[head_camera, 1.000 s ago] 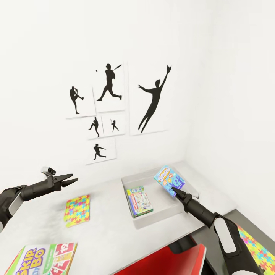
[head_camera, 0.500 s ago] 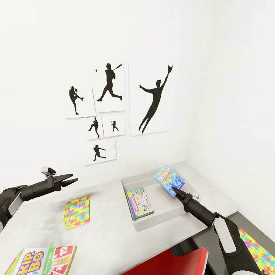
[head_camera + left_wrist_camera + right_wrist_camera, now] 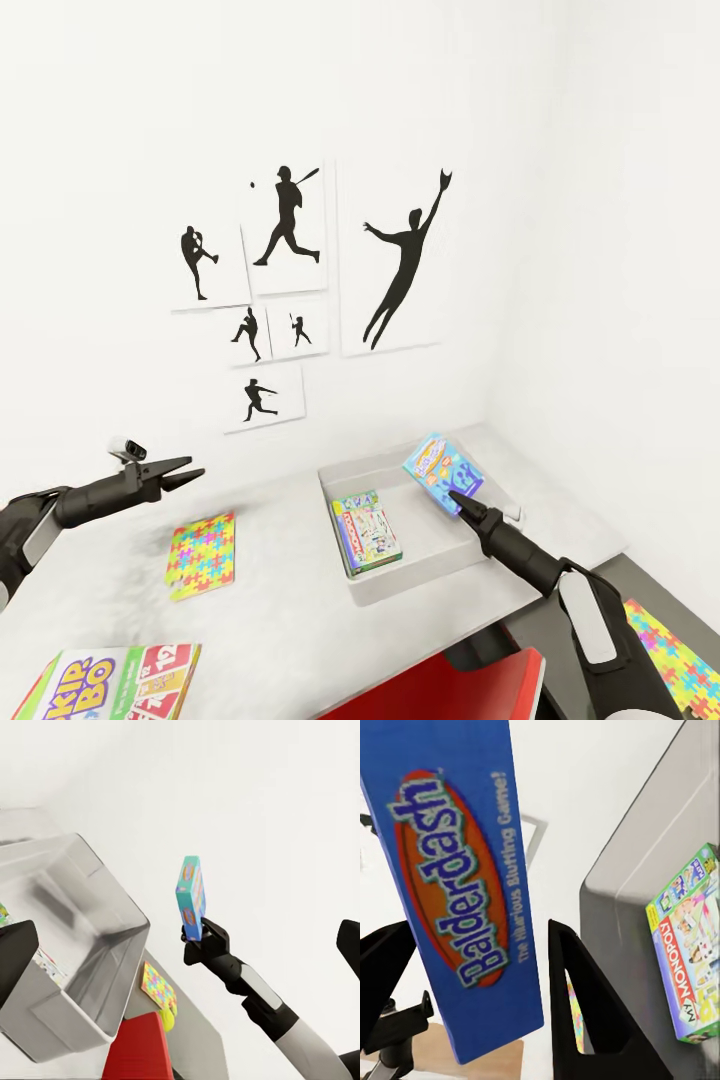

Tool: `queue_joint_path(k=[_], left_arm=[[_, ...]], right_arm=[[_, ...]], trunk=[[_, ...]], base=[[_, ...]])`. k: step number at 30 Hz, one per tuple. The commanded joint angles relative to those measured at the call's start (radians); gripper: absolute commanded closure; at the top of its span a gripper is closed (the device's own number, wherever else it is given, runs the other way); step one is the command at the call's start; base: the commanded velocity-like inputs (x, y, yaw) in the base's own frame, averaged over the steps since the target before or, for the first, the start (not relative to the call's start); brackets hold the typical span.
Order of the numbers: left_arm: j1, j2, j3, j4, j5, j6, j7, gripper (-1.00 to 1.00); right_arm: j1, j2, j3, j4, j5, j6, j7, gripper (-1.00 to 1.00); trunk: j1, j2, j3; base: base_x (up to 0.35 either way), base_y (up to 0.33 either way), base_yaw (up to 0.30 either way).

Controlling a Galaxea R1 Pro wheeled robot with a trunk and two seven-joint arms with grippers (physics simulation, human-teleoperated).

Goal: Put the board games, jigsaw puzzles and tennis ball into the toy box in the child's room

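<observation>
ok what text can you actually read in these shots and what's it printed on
"Balderdash" and "The Hilarious Bluffing Game!": on the blue board game clamped in the right gripper.
"MY MONOPOLY": on the green-white board game lying in the toy box.
"SKIP-BO", with a red panel reading "12": on the board game at the table's near edge.
Smaller print on all three boxes is too blurred to read.
The jigsaw puzzle and the wall silhouettes carry no text.

Almost nothing differs from 0.5 s ago. Against 1 s ago, the whole head view sits slightly lower on the scene, so the table (image 3: 300, 600), toy box (image 3: 440, 570) and puzzles appear shifted; the camera moved.
</observation>
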Motion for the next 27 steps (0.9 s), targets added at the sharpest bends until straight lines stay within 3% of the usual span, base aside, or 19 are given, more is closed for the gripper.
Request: queue_joint_path(k=[1, 11, 27], left_arm=[[0.005, 0.000, -0.001, 0.000, 0.001, 0.011, -0.003, -1.00], [0.007, 0.008, -0.001, 0.000, 0.000, 0.011, -0.003, -1.00], [0.007, 0.008, -0.002, 0.000, -0.001, 0.011, -0.003, -1.00]], right_arm=[[-0.001, 0.003, -0.002, 0.000, -0.004, 0.000, 0.003, 1.00], [-0.001, -0.013, -0.001, 0.002, -0.008, -0.047, -0.015, 1.00], [-0.001, -0.011, 0.003, 0.002, -0.008, -0.092, -0.042, 1.00]], trunk=[[0.001, -0.002, -0.002], [0.001, -0.002, -0.002], [0.001, -0.002, -0.002]], base=[[0.000, 0.000, 0.000], [0.000, 0.000, 0.000], [0.000, 0.000, 0.000]])
